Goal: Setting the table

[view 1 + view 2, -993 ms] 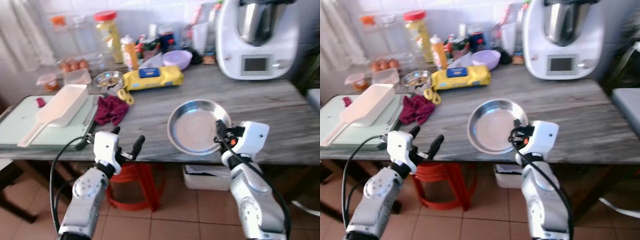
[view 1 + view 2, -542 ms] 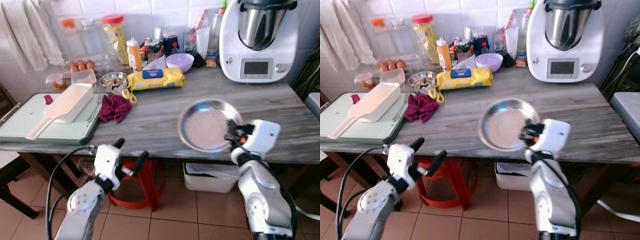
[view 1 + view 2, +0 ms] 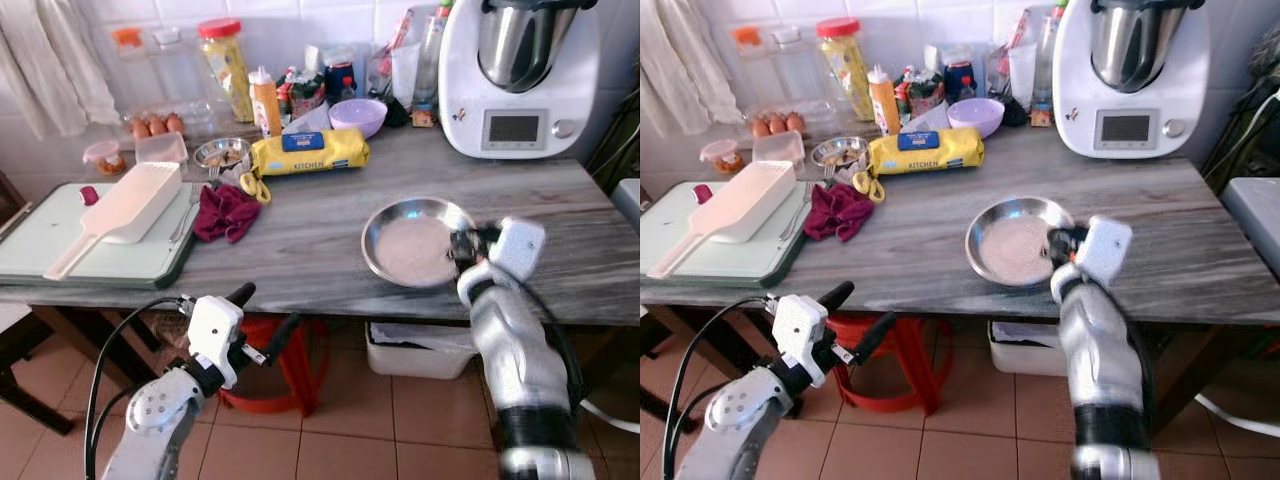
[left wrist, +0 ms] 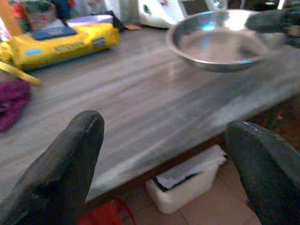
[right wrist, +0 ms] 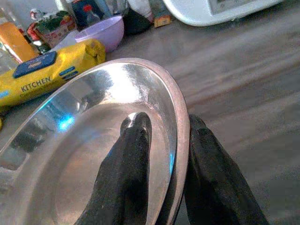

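Now held off the grey wooden table [image 3: 300, 240] a little, where half a second ago hung higher and nearer the front edge: the shiny metal pan [image 3: 415, 250], looking smaller and farther back. Whole picture shifted too, so camera moved as well. Right gripper [image 5: 164, 154] pinched tight on the pan's rim, one black finger [image 5: 129, 154] inside the dish, the other outside under the edge. Pan tilted in the left wrist view, hanging above the tabletop. Left gripper [image 3: 262, 312] held in front of the table's front edge, fingers spread wide apart, holding nothing, touching nothing. Behind the pan, a yellow kitchen pack [image 3: 308, 152], a purple bowl [image 3: 357, 116] and a white kitchen machine [image 3: 517, 75], its top cut off. Dark red cloth [image 3: 226, 212] beside a pale green tray [image 3: 40, 250] with a white scoop [image 3: 125, 208]. Right gripper's fingertips partly hidden by the pan in the eye views.
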### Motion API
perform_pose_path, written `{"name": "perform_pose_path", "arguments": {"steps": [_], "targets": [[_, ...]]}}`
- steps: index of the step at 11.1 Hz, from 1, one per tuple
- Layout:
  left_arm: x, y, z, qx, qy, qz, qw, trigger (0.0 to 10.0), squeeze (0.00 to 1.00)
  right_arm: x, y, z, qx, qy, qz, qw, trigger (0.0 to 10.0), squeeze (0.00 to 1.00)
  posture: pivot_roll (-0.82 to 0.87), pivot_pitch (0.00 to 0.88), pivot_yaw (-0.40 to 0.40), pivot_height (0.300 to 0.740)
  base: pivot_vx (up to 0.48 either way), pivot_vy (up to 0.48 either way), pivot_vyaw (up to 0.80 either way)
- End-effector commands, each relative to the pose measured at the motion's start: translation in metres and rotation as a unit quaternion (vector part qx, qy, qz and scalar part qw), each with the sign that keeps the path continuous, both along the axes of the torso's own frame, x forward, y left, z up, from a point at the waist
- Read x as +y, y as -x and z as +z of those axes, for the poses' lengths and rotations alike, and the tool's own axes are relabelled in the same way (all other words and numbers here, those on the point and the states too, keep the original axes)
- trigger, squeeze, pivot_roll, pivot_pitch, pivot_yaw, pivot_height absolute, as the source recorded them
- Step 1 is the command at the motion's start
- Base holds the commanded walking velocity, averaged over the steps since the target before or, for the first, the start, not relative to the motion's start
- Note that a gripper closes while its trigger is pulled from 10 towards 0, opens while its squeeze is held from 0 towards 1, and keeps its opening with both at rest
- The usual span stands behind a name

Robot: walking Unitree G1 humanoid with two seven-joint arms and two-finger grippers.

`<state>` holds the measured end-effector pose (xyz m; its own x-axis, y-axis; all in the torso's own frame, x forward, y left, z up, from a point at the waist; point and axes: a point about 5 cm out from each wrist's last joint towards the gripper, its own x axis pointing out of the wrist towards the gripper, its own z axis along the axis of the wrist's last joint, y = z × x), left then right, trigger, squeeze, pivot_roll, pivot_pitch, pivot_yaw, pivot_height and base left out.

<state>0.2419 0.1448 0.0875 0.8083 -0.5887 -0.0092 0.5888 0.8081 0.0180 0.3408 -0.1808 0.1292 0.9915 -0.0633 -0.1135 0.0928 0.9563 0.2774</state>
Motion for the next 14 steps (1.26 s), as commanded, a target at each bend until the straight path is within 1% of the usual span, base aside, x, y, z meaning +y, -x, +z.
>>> {"name": "perform_pose_path", "arguments": {"steps": [1, 2, 3, 4, 6, 7, 9, 10, 11, 12, 14], "targets": [[0.001, 0.003, 0.001, 0.004, -0.003, -0.013, 1.000, 10.0, 0.00, 0.007, -0.008, 0.002, -0.002, -0.009, 0.008, 1.000, 10.0, 0.00, -0.02, 0.000, 0.097, 0.740, 0.000, 0.000, 0.00], [-0.001, 0.005, 0.002, 0.005, 0.000, -0.031, 1.000, 10.0, 0.00, 0.015, -0.018, 0.004, 0.004, -0.024, 0.018, 1.000, 10.0, 0.00, -0.01, 0.000, 0.095, 0.740, 0.000, 0.000, 0.00], [-0.002, 0.006, 0.002, 0.005, -0.003, -0.038, 0.999, 10.0, 0.00, 0.018, -0.025, 0.005, 0.012, -0.044, 0.019, 0.999, 10.0, 0.00, -0.01, 0.000, 0.095, 0.740, 0.000, 0.000, 0.00], [-0.003, 0.007, 0.003, 0.004, -0.003, -0.039, 0.999, 10.0, 0.00, 0.025, -0.032, 0.004, 0.025, -0.044, 0.028, 0.998, 10.0, 0.00, -0.01, 0.000, 0.090, 0.740, 0.000, 0.000, 0.00], [-0.004, 0.007, 0.004, 0.002, -0.002, -0.040, 0.999, 10.0, 0.00, 0.034, -0.035, -0.001, 0.049, -0.061, 0.035, 0.996, 10.0, 0.00, -0.01, 0.000, 0.086, 0.740, 0.000, 0.000, 0.00], [-0.005, 0.006, 0.005, 0.002, -0.001, -0.041, 0.999, 10.0, 0.00, 0.034, -0.037, -0.006, 0.064, -0.066, 0.029, 0.995, 10.0, 0.00, -0.01, 0.000, 0.084, 0.740, 0.000, 0.000, 0.00], [-0.005, 0.006, 0.005, 0.000, 0.000, -0.040, 0.999, 10.0, 0.00, 0.038, -0.038, -0.012, 0.081, -0.071, 0.038, 0.993, 10.0, 0.00, -0.01, 0.000, 0.083, 0.740, 0.000, 0.000, 0.00], [-0.007, 0.006, 0.006, -0.001, 0.001, -0.041, 0.999, 10.0, 0.00, 0.040, -0.039, -0.015, 0.095, -0.074, 0.039, 0.992, 10.0, 0.27, -0.01, 0.000, 0.082, 0.740, 0.000, 0.000, 0.00], [-0.008, 0.005, 0.006, -0.001, 0.001, -0.041, 0.999, 10.0, 0.00, 0.043, -0.039, -0.016, 0.099, -0.074, 0.044, 0.991, 10.0, 1.00, -0.01, 0.000, 0.081, 0.740, 0.000, 0.000, 0.00], [-0.007, 0.004, 0.006, -0.002, 0.001, -0.040, 0.999, 10.0, 0.00, 0.046, -0.039, -0.020, 0.110, -0.074, 0.045, 0.990, 10.0, 1.00, -0.01, 0.000, 0.080, 0.740, 0.000, 0.000, 0.00], [-0.007, 0.003, 0.005, -0.002, 0.000, -0.040, 0.999, 10.0, 0.00, 0.047, -0.038, -0.024, 0.115, -0.069, 0.049, 0.990, 10.0, 1.00, 0.00, 0.000, 0.080, 0.740, 0.000, 0.000, 0.00]]}}
